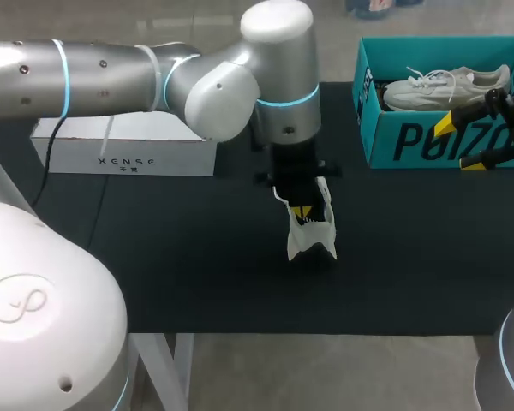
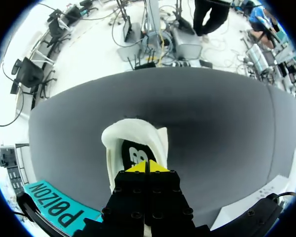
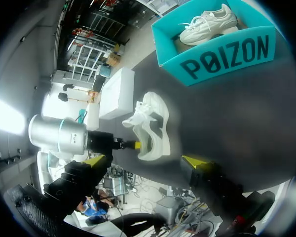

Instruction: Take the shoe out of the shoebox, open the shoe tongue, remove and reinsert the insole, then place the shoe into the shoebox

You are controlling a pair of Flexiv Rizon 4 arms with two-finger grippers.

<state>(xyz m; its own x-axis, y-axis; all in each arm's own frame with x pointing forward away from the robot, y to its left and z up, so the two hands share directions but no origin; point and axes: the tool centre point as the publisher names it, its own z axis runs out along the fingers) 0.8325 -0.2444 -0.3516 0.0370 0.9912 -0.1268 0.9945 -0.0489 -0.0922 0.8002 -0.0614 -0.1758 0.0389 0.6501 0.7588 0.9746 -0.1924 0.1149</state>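
A white shoe (image 1: 313,233) stands on the black table near its middle, its opening showing a black insole (image 2: 133,150). My left gripper (image 1: 301,211) comes straight down into that opening at the heel end, its yellow tips (image 2: 147,168) pressed together and shut against the insole; no pinch is visible. My right gripper (image 1: 459,144) hovers open in front of the teal shoebox (image 1: 411,141), holding nothing. From the right wrist view, the shoe (image 3: 155,123) lies ahead of the spread right gripper (image 3: 144,161), well apart from it. The shoebox (image 3: 222,54) holds a second white shoe (image 3: 207,24).
A white box (image 1: 124,147) sits at the table's back left, behind my left arm. The teal shoebox (image 2: 54,213) occupies the back right corner. The black table (image 1: 197,274) shows bare cloth in front of and to the left of the shoe.
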